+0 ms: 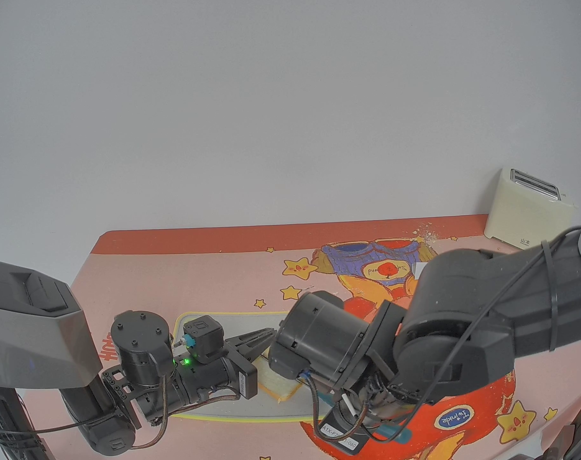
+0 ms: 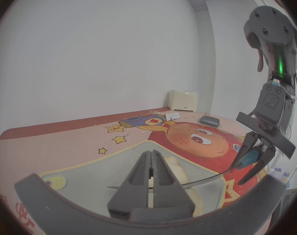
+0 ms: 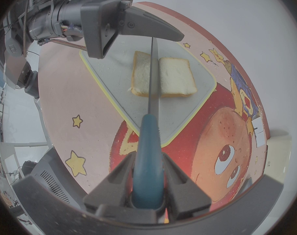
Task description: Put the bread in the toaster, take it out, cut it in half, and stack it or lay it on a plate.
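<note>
The toasting part looks done: the bread (image 3: 174, 77) is lying flat on the grey cutting board (image 3: 112, 69) at the near left of the table, and the toaster (image 1: 527, 209) is standing well apart at the far right corner, against the wall (image 1: 239, 97).

The cutting seems to be underway. The right claw (image 3: 148, 157) is pinching the blue handle of a knife (image 3: 153, 82), and the blade is lying across the middle of the slice. A seam is showing along the blade with the two portions slightly offset, so I judge the cut is through or close to it. The left claw (image 2: 151, 157) is hanging over the left side of the bread with its fingers pressed together. I cannot tell whether it is touching the slice. Stacking or laying the halves on a plate is what is left.

The table is wearing a pink cartoon mat (image 1: 175, 269) with stars and a red border along its far edge. Crumbs, a small white block (image 2: 172, 116) and a dark flat object (image 2: 209, 120) are lying toward the far right, near the toaster. The room behind is plain and white.
</note>
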